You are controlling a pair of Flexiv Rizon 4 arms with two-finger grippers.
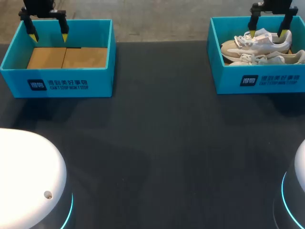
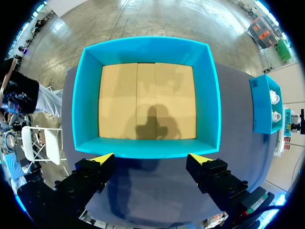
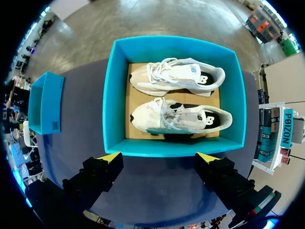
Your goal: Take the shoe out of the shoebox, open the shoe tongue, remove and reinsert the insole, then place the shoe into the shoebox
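Two white and beige sneakers lie side by side in the teal shoebox (image 1: 259,83) at the table's right rear; one shoe (image 1: 255,45) is further back, the other shoe (image 1: 267,58) nearer the front wall. In the right wrist view both shoes (image 3: 177,75) (image 3: 181,118) sit upright in the box (image 3: 113,100) ahead of the fingers. My right gripper (image 1: 269,31) (image 3: 159,156) hangs open above that box, touching nothing. At the left rear, my left gripper (image 1: 47,35) (image 2: 151,156) hangs open over a second teal box (image 1: 57,83) (image 2: 86,95) that shows only a bare cardboard floor.
The dark table (image 1: 157,143) stretches wide between and in front of the two boxes. The white rounded robot bases (image 1: 28,176) (image 1: 300,167) sit at the near corners.
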